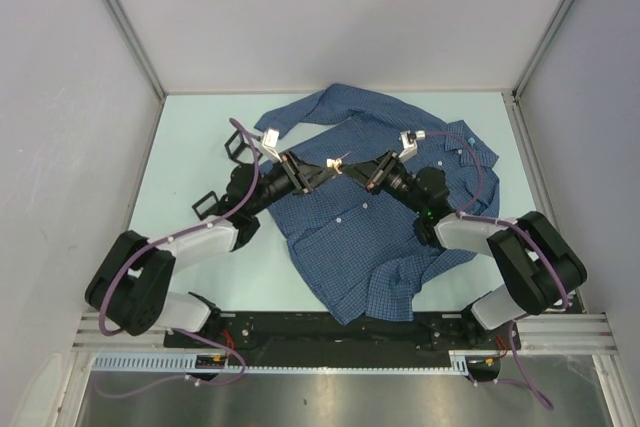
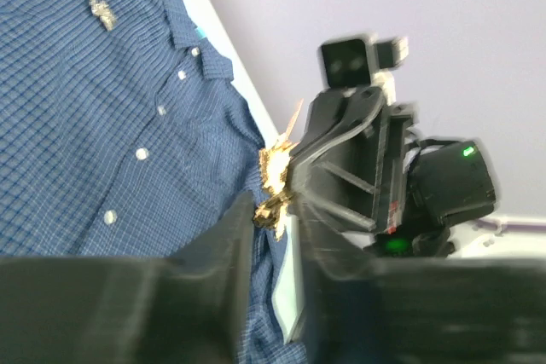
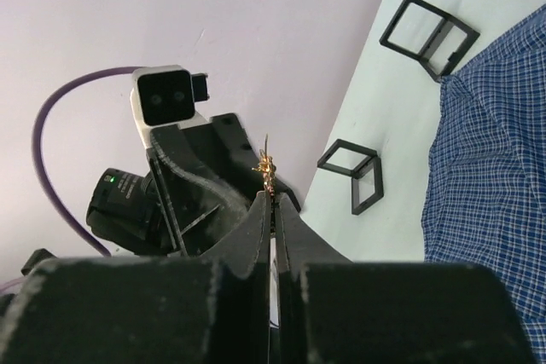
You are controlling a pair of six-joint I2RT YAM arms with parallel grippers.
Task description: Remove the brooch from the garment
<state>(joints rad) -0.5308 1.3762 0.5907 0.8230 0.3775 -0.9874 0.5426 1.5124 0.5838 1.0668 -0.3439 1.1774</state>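
The blue checked shirt [image 1: 350, 232] lies spread on the table, and also shows in the left wrist view [image 2: 85, 125] and the right wrist view [image 3: 495, 168]. A small gold brooch [image 1: 338, 161] hangs in the air above it, between both grippers' tips. My right gripper [image 3: 273, 198] is shut on the brooch [image 3: 268, 164], which sticks out past its tips. My left gripper [image 2: 273, 208] has its fingers narrowly apart, with the brooch [image 2: 275, 172] spanning the gap at the tips. A second gold pin [image 2: 101, 10] sits on the shirt.
Two black square frames [image 3: 431, 31] [image 3: 354, 172] lie on the pale table left of the shirt; they also show in the top view [image 1: 238, 147] [image 1: 205, 204]. Grey walls close in the table on three sides.
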